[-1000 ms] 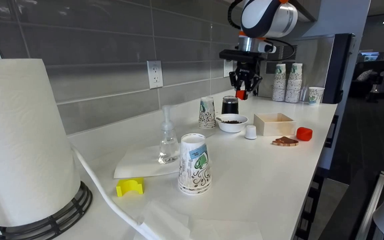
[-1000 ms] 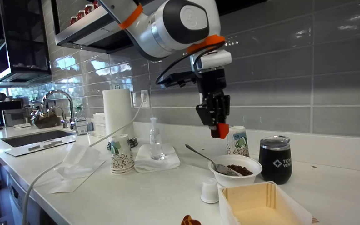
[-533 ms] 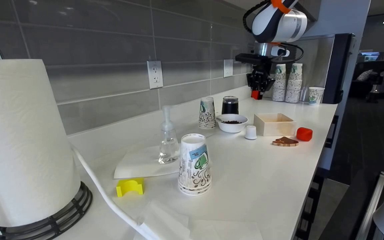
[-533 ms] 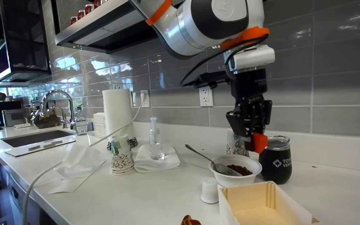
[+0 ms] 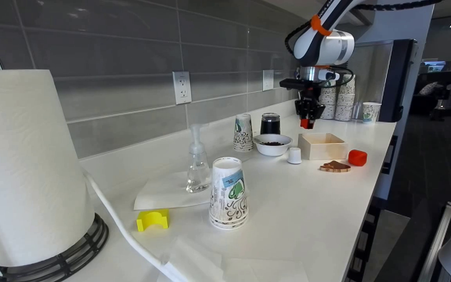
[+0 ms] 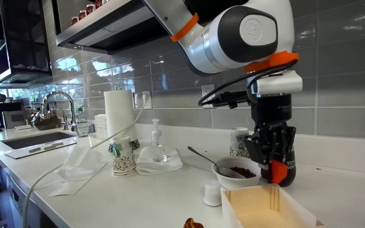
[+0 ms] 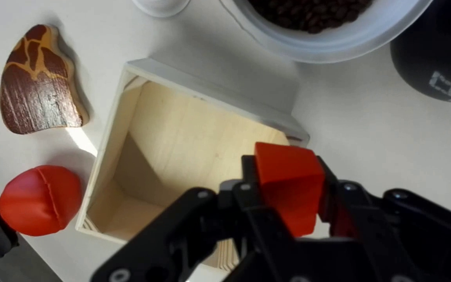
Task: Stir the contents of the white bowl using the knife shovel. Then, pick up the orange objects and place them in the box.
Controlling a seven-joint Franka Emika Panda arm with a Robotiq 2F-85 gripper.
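Your tool [image 7: 289, 184] is clamped on the orange-red block [image 6: 279, 172], just as it was a second ago; the change is in where you carry it. In both exterior views you have come lower and further to the right. In an exterior view the block now sits in the lower right of the frame, in front of the black tumbler [image 6: 291, 174]; that tumbler stood in full view a second ago and is now largely hidden behind your tool. In an exterior view you have the block in the upper right, just above the left end of the box [image 5: 328, 152], with a gap between them. Your wrist view shows it across the box's right-hand wall; I cannot tell whether it is inside the outline or just outside.

The other things look unmoved. The bowl [image 6: 233, 183] stands beside the tumbler with dark beans [image 7: 311, 15] in it, and the spoon [image 6: 226, 171] leans on its rim, head inside. An orange-red lump [image 7: 39, 199] lies on the desk [image 5: 288, 207] just beside the box, lower left in your wrist view, with the brown slice [image 7: 39, 84] above it in the frame.
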